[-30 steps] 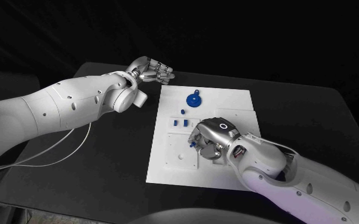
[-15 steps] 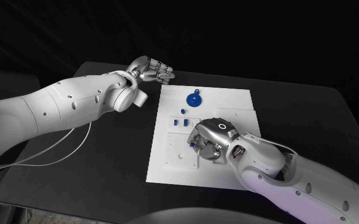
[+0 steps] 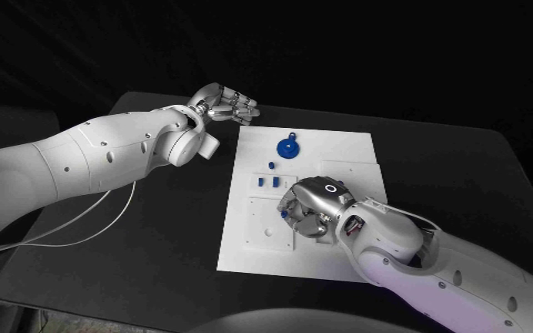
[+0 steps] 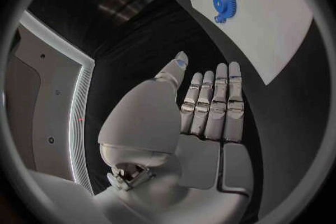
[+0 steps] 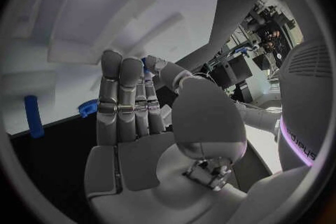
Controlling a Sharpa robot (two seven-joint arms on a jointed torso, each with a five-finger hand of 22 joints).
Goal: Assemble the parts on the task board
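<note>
Movement is almost nil: right robot hand [image 3: 312, 208] stays low-centre on the white board [image 3: 333, 144], pinching a small blue part [image 3: 286, 213], so seating continues. Left robot hand [image 3: 226, 105], upper left, stays straight-fingered, empty.

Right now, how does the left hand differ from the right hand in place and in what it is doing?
The left hand is off the task board, above the black table beyond the board's far left corner; the right hand is over the board's near half. The left hand holds nothing, its fingers straight and side by side; the right hand has a small blue part at its fingertips. Both are silver hands on white arms.
</note>
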